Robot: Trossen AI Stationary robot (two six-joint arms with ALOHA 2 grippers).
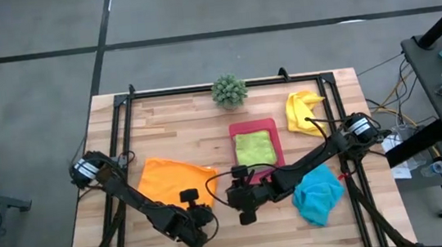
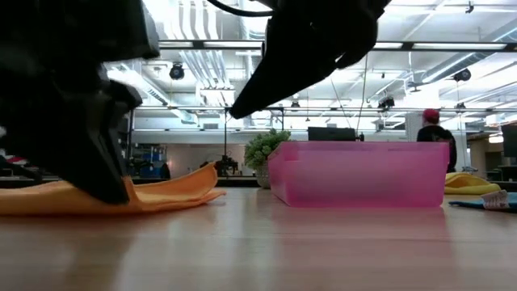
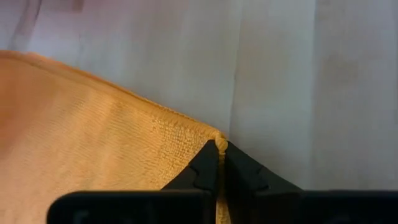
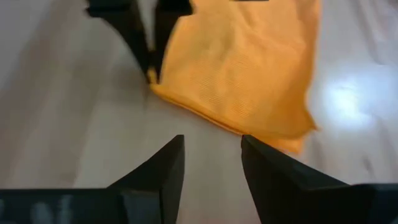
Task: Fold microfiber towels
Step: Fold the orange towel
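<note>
I see the orange towel (image 1: 174, 178) lying at the table's (image 1: 163, 117) seven o'clock. My left gripper (image 3: 219, 149) has its fingers pinched shut on the towel's near corner. My right gripper (image 4: 211, 155) hovers just beside it, fingers parted, holding nothing.

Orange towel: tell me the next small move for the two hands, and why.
Probably bring the right hand down onto the orange towel at its nearest corner. The left hand is shut on one corner already, while the right hand is open above bare table just short of the cloth. Both corners need holding before lifting to fold.
</note>
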